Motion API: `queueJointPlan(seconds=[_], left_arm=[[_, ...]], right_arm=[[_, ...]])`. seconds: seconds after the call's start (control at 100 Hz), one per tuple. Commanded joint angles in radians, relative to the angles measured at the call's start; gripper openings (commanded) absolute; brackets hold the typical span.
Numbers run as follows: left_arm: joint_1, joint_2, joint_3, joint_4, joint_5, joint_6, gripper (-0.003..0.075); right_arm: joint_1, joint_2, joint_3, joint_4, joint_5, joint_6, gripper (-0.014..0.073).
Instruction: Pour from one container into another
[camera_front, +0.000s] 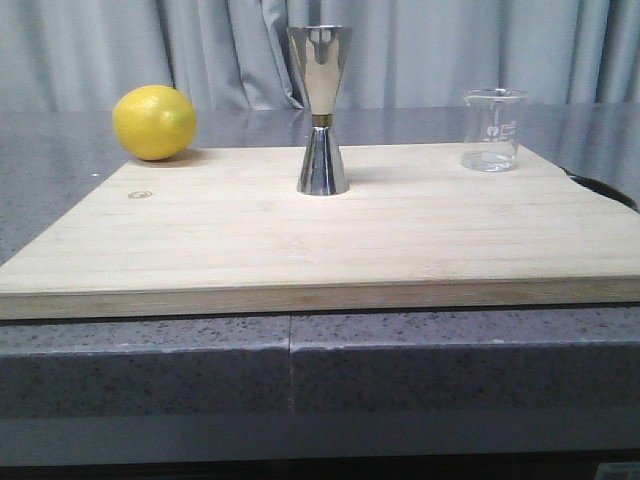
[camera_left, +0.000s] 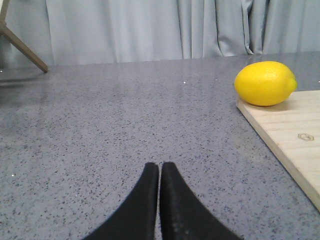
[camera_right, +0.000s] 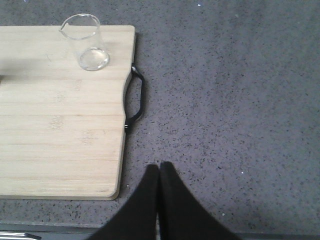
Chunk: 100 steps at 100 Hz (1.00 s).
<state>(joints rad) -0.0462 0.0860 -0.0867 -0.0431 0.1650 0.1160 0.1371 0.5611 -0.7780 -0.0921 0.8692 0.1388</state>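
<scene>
Standing upright on the wooden board, the steel jigger and the glass beaker are well apart from each other, the jigger mid-board, the beaker at the board's corner beside the black handle.

Handling, as judged: the jigger is rigid polished metal, probably slippery, with a tall narrow form that would tip easily; the banded waist between its two cones looks the soundest place to take hold. The beaker is thin clear glass, light and fragile; a gentle hold across its straight wall, below the spouted lip, would suit. Whether either holds liquid cannot be told; the beaker looks clear to its base.

Left pincer: fingers pressed together, nothing between them, low over the grey surface. The board's edge lies ahead of it and off to one side, with a lemon at that corner.

Right pincer: likewise closed and holding nothing, over bare surface just beyond the board's near corner. The beaker stands well ahead of it, across the board at the far corner.

Both containers are out of either pincer's hold; the arrangement fits a stage ahead of pouring or one after both were set back.
</scene>
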Motion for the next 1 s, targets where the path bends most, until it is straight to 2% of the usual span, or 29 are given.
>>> queueJointPlan(seconds=[0.0, 0.14, 0.99], left_arm=[[0.012, -0.055, 0.039, -0.013, -0.138, 0.003, -0.0021], [0.025, -0.116, 0.114, -0.013, -0.177, 0.003, -0.0021], [0.03, -0.114, 0.112, -0.006, -0.173, 0.003, -0.0021]], right_arm=[[-0.001, 0.001, -0.023, -0.011, -0.07, -0.01, -0.0069], [-0.001, 0.001, -0.023, -0.011, -0.07, -0.01, -0.0069], [-0.001, 0.001, -0.023, -0.011, -0.068, -0.01, -0.0069]])
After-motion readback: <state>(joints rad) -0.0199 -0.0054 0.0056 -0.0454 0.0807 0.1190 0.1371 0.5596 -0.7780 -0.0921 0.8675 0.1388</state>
